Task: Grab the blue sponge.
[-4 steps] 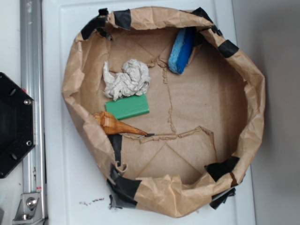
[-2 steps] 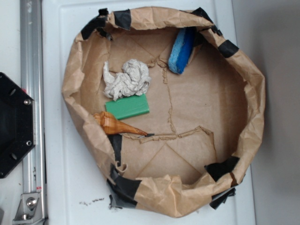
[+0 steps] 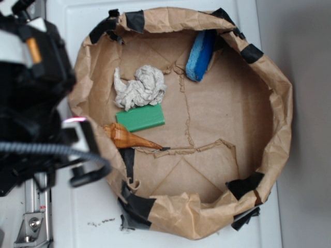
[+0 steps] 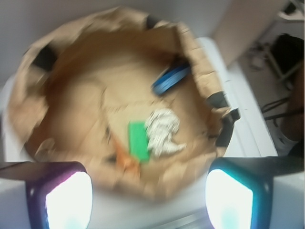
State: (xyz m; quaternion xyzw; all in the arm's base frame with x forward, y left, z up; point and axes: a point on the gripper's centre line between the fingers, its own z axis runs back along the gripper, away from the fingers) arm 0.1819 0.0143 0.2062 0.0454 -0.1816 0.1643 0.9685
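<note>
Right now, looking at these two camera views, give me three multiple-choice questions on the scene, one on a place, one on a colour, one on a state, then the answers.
1. Where does the blue sponge lie?
A. against the paper bin wall
B. on the white rag
C. outside the bin

2. What colour is the flat block beside the rag?
A. red
B. green
C. yellow

3. How does the gripper stand?
A. shut on the sponge
B. shut on the rag
C. open, holding nothing

Answers: 1 A, the sponge leans at the rim, apart from the rag. 2 B, it shows green in both views. 3 C, the wrist view shows its fingers wide apart with only the bin between them.
</note>
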